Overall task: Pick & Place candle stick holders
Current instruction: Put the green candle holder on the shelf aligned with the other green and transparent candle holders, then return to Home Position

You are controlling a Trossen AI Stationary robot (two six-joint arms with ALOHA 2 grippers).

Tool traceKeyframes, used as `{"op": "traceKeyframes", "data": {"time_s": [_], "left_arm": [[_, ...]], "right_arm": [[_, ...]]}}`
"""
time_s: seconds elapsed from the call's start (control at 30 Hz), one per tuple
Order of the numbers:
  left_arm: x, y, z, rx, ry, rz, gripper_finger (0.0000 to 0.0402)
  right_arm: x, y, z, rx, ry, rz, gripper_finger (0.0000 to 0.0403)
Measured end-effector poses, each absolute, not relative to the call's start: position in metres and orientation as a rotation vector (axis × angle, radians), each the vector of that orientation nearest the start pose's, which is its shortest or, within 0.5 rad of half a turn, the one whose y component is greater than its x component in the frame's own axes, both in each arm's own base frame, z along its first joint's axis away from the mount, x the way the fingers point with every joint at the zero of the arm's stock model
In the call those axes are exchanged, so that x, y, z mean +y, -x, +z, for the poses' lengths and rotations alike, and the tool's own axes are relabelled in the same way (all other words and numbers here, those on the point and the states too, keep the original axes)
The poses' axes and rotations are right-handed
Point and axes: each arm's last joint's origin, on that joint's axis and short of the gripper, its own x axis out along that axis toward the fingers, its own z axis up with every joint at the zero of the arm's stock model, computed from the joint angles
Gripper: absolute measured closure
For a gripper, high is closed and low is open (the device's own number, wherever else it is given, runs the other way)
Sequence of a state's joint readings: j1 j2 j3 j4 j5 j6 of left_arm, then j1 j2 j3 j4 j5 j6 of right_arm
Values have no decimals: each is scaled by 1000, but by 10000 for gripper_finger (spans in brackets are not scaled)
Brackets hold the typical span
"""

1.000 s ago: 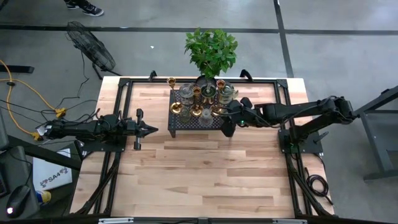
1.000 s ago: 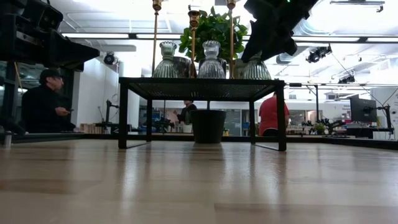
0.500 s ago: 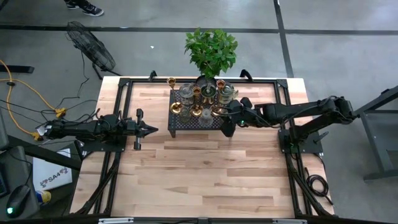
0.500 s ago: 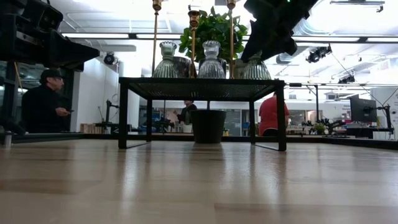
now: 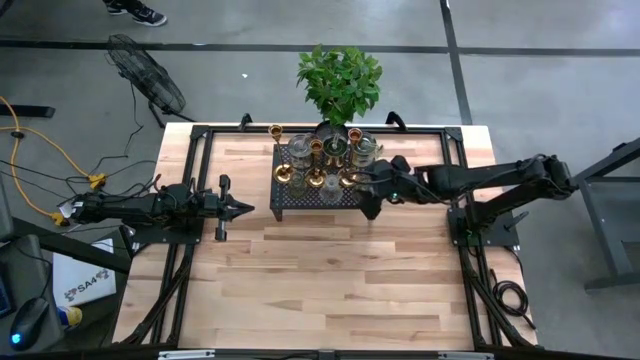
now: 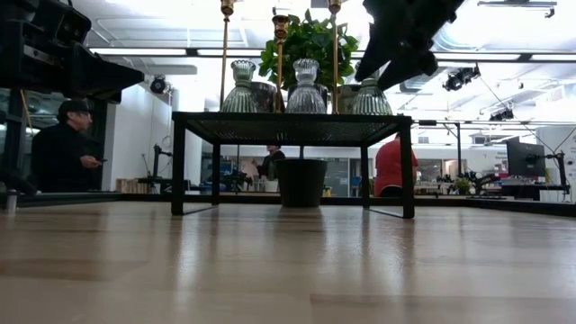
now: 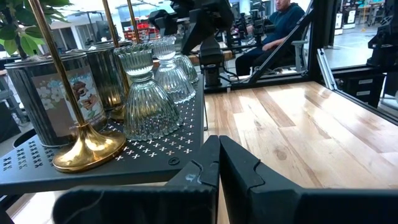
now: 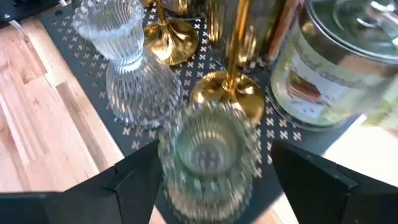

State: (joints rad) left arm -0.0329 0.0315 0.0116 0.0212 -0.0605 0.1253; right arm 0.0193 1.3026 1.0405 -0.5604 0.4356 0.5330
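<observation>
The right hand (image 5: 372,188) has spread its fingers over the last moment. A second ago they stood narrower at the near right corner of the black perforated stand (image 5: 318,197); now they are wide, and in the right wrist view a ribbed glass holder (image 8: 208,158) sits between them with a clear gap on either side. I take that as either a release just made or an opening for a grab; from here I cannot tell which. Nothing is gripped either way, and this holder stands on the stand on its own.

The holder lies directly under the hand, centred between the two dark fingers (image 8: 134,177), at the stand's right edge. Just behind it is a slim brass stick (image 8: 230,87) on a round base. A second ribbed glass holder (image 8: 124,68) stands beside that, and a printed tin (image 8: 323,68) crowds in on the other side. From table height the hand (image 6: 396,54) hangs above the stand's right end, over the rightmost glass piece (image 6: 371,97).

The rest of the candle stick holders (image 5: 320,160) are bunched on the stand at the far middle of the worktop (image 5: 320,280), in front of the potted plant (image 5: 340,80). The left hand (image 5: 238,208) is pinched tight and empty. It waits well above the worktop, just to the left of the stand.
</observation>
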Motion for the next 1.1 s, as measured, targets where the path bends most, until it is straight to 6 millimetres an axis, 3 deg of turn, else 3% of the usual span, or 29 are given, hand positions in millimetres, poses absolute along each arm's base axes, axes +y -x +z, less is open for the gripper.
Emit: {"op": "traceKeyframes", "data": {"time_s": [0.6, 0.83, 1.1], "left_arm": [[-1, -99, 167, 0, -125, 28, 402], [-1, -99, 167, 0, -125, 28, 402], [-2, -99, 167, 0, -125, 28, 402]], "right_arm": [[40, -223, 292, 795, -297, -459, 113], [56, -194, 262, 811, -258, -361, 141], [58, -169, 223, 714, -301, -263, 214]]}}
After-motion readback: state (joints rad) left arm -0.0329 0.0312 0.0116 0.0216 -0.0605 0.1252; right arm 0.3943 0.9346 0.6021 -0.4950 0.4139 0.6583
